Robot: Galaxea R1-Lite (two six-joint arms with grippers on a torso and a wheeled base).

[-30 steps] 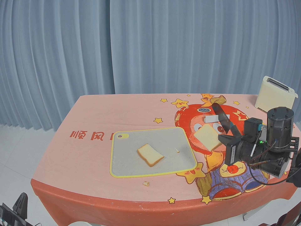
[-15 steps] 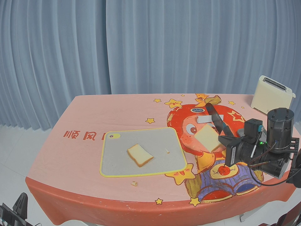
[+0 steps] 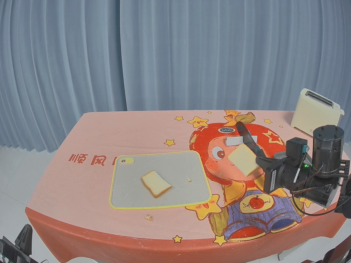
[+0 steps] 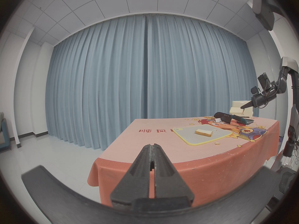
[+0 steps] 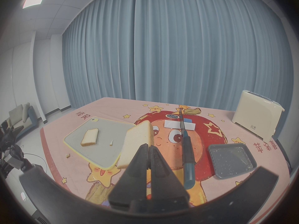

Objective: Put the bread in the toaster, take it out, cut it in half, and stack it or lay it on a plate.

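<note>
A half slice of bread [image 3: 244, 159] hangs tilted above the tablecloth, and my right gripper [image 3: 260, 162] is shut on its edge; the right wrist view has this bread [image 5: 135, 143] just ahead of the gripper [image 5: 148, 147]. The other half [image 3: 156, 183] lies flat on the grey, yellow-rimmed cutting board [image 3: 126, 189]. A black-handled knife [image 3: 248, 139] lies behind the held bread. The cream toaster [image 3: 315, 112] stands at the table's far right. A dark grey tray [image 5: 232, 159] sits to the right of the knife. My left gripper [image 4: 152, 147] is shut and empty, low off the table's left side.
Two white cards [image 3: 236, 140] lie under the knife's blade end. A crumb [image 3: 148, 217] rests near the table's front edge, another [image 3: 188, 179] on the board. A blue curtain hangs behind the table. The pink cloth left of the board is bare.
The whole head picture has slid left, so the camera moved. Against the table, my right gripper and its bread now sit farther right, closer to the knife.
</note>
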